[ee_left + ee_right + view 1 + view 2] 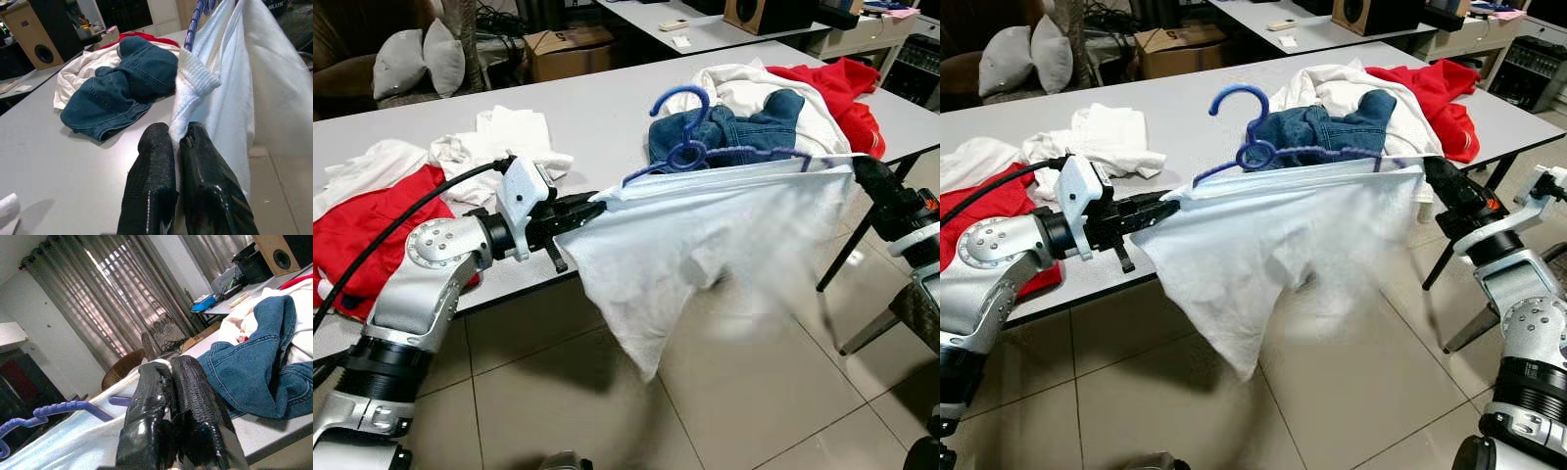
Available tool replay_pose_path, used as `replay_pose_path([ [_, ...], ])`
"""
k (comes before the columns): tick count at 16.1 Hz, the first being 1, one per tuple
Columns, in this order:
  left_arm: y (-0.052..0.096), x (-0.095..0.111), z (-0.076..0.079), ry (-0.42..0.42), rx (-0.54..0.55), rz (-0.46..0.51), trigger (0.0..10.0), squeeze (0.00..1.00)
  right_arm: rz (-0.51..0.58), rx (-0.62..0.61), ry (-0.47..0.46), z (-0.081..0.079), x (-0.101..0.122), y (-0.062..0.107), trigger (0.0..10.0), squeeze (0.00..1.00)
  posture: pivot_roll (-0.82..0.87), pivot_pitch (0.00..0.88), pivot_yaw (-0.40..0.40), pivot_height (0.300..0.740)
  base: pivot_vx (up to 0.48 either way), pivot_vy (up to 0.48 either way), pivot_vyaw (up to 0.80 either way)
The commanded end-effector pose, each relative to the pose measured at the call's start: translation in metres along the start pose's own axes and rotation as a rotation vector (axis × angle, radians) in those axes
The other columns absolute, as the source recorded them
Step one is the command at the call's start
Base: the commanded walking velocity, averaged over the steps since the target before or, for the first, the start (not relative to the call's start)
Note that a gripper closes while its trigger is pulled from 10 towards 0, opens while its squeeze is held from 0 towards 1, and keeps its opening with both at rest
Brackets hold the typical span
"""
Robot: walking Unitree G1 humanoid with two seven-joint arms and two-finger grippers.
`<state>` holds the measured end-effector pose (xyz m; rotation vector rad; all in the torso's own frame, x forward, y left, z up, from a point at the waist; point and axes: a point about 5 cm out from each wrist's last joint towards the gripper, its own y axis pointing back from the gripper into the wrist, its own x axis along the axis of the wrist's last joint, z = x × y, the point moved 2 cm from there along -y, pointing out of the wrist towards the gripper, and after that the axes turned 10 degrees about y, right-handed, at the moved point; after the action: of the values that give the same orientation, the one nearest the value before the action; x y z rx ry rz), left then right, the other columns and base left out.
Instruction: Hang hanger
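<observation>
Left eye view: a white garment point(705, 245) is held stretched in the air between the two grippers, in front of the edge of a grey table point(607, 108). The lower part of the cloth is blurred, so its shape cannot be told well. A blue hanger point(690, 137) is placed inside the garment; its hook and the twisted neck are seen above the cloth, and so are most of its arms. The hanger is not hung on anything.

The left gripper point(597, 208) is closed on the left corner of the garment, at the ribbed hem. In the left wrist view the two black fingers point(151, 166) are pressed together and the white cloth is pinched between them.

The right gripper point(1430, 168) is at the right end of the garment. In the right wrist view its fingers point(190, 382) are seen closed side by side, with pale cloth just under them, and a piece of the hanger is seen near. The tips are partly hidden by the cloth in the head views.

On the table, blue jeans point(744, 122) lie on a heap of white and red clothes point(832, 93) behind the hanger. More red and white clothes point(372, 215) lie at the left, partly covered by the left arm.
</observation>
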<state>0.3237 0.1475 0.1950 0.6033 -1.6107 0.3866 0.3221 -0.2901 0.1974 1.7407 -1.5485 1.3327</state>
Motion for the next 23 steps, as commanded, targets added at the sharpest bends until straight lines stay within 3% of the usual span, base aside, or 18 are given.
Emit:
replay_pose_path([
  [1,0.028,-0.012,-0.027,0.022,0.154,-0.071,0.0,0.0,0.108,-0.091,0.074,0.014,0.035,0.013,0.0,0.0,-0.05,0.0,0.018,0.74,0.0,0.0,0.0],
  [15,0.028,-0.016,-0.026,0.007,0.154,-0.093,0.0,0.0,0.109,-0.091,0.074,0.014,0.035,0.013,0.0,0.0,-0.05,0.0,0.018,0.74,0.0,0.0,0.0],
  [16,0.014,-0.039,-0.012,-0.126,0.098,-0.31,0.0,0.0,-0.05,0.011,0.143,-0.018,-0.003,-0.007,0.0,0.0,-0.06,0.0,0.034,0.74,0.0,0.0,0.0],
  [17,0.01,-0.05,-0.004,-0.182,0.066,-0.396,0.0,0.0,-0.133,0.069,0.175,-0.037,-0.025,-0.013,0.0,0.0,-0.06,0.0,0.034,0.74,0.0,0.0,0.0],
  [23,0.013,-0.062,0.003,-0.175,0.063,-0.428,0.0,0.0,-0.243,0.083,0.229,-0.044,-0.054,-0.007,0.0,0.0,-0.05,0.0,0.027,0.74,0.0,0.0,0.0],
])
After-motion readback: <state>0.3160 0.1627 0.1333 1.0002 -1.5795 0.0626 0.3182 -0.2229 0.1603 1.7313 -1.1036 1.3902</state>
